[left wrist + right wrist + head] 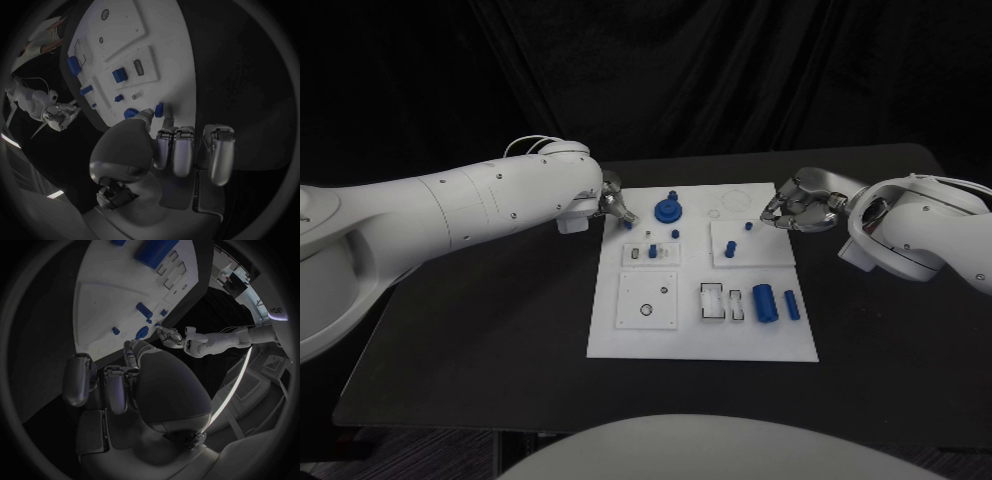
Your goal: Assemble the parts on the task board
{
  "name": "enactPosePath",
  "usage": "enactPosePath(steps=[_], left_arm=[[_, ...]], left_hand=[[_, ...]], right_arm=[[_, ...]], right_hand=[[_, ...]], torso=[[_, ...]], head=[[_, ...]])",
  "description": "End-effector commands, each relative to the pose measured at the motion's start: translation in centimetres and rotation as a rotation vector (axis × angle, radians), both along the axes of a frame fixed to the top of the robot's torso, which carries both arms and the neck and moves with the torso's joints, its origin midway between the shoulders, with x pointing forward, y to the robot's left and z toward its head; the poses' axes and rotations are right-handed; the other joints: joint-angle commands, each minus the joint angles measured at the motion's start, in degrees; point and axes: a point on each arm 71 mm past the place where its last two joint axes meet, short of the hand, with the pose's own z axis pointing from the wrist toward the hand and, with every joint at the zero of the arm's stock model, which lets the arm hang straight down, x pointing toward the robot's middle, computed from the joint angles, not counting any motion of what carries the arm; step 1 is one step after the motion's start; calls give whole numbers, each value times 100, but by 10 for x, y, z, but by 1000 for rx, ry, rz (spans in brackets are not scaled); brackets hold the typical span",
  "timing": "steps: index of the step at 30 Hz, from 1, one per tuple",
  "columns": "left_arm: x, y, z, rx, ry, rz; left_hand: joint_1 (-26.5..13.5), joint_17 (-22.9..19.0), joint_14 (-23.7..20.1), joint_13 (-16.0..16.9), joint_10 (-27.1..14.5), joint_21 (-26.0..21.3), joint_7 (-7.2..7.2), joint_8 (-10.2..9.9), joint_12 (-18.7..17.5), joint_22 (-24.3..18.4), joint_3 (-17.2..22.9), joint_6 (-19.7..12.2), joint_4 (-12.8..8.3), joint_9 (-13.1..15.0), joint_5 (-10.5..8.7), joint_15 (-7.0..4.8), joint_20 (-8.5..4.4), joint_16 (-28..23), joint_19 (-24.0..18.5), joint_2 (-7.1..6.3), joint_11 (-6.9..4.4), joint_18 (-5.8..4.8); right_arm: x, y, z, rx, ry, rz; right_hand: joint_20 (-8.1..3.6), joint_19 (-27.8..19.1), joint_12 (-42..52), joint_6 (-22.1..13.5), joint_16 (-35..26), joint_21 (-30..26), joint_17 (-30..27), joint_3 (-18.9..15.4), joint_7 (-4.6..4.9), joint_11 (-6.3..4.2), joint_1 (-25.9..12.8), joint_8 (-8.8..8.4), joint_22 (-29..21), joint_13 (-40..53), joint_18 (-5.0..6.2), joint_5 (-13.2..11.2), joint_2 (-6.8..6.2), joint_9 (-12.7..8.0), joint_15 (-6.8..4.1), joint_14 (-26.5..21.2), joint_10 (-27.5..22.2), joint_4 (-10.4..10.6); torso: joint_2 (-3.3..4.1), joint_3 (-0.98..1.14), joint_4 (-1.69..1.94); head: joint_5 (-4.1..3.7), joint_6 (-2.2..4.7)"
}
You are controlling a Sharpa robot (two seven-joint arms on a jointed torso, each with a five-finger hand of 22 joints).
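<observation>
The left hand (610, 207) was in sight past the end of its own white arm in the head view, with its fingers pointing down. In the left wrist view a small blue part (160, 109) sat at its fingertips (166, 121); whether it was pinched or only touched could not be told. The right hand (799, 212) had its fingers curled in, and anything inside them was hidden. The board (106, 300) was cut off by the edge of the right wrist view. The small pegs (675, 234) were small but could be told apart.
</observation>
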Motion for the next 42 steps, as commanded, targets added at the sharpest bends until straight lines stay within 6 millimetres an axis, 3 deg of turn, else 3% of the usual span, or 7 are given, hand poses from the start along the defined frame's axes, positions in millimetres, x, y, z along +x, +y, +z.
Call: enactPosePath(steps=[1,6,13,16,22,26,42], left_arm=[[-1,-2,-1,-7,2,-18],[-1,-2,-2,-5,7,-21],[-2,-3,-2,-5,11,-25],[-2,-3,-3,-4,12,-25],[-3,-3,-3,-1,14,-22],[-4,-2,-3,0,13,-21],[-17,-4,0,-30,-28,-11]], left_hand=[[74,1509,605,1508,600,-16,-8,33,20,1324,69,-35,-6,13,118,39,35,38,97,-9,24,47],[112,1509,605,1508,600,-22,-13,31,20,1309,137,-48,-32,19,155,36,33,38,59,-8,20,57],[150,1509,605,1508,600,-33,-19,37,20,1306,321,-50,-74,37,400,31,25,38,56,-67,13,58],[168,1509,605,1508,600,-40,-25,48,20,1304,481,-49,-109,57,619,26,20,38,48,-121,7,60],[194,1509,605,1508,600,-44,-53,105,20,1314,735,13,-178,109,746,11,6,38,74,-193,-14,55],[143,1509,605,1508,600,-44,-96,248,20,1336,1064,79,-247,297,941,-24,-24,38,124,-330,-53,43],[13,1509,605,1508,600,-15,-137,344,20,1449,1361,147,-306,438,938,-66,-66,38,433,-490,-97,-34]], right_arm=[[0,-1,-2,-9,11,-12],[-1,-2,-2,-11,15,-14],[-1,-2,-2,-14,18,-14],[-1,-2,-2,-15,20,-14],[-1,-2,-3,-18,26,-15],[-1,-3,-3,-21,31,-16],[-4,-6,-4,-29,44,-23]], right_hand=[[-7,-26,-24,-14,-13,-29,1156,30,23,35,34,-37,1001,1321,111,32,28,8,40,447,360,-7],[-7,-26,-24,-14,-13,-29,1156,30,23,35,34,-37,1001,1321,111,32,28,8,40,447,360,-7],[-7,-28,-27,-19,-21,-33,1149,33,24,36,34,-39,999,1319,112,33,29,8,40,444,356,-9],[-7,-28,-27,-19,-21,-33,1149,33,24,36,34,-39,999,1319,112,33,29,8,40,444,356,-9],[-7,-32,-34,-22,-27,-42,1143,34,26,37,32,-41,997,1311,114,32,29,8,40,441,346,-9],[-7,-32,-34,-23,-31,-41,1139,35,26,38,31,-42,997,1311,114,32,30,9,41,439,346,-9],[-6,-37,-37,-24,-32,-52,1138,36,27,39,27,-42,994,1307,116,31,30,9,41,439,341,-8]], torso=[[1,0,0],[0,1,1],[-2,1,4],[-3,3,-1],[-1,0,-3],[-1,0,0],[0,0,-2]], head=[[4,0],[-10,0],[-23,0],[-21,0],[-34,0],[-33,0],[-2,0]])
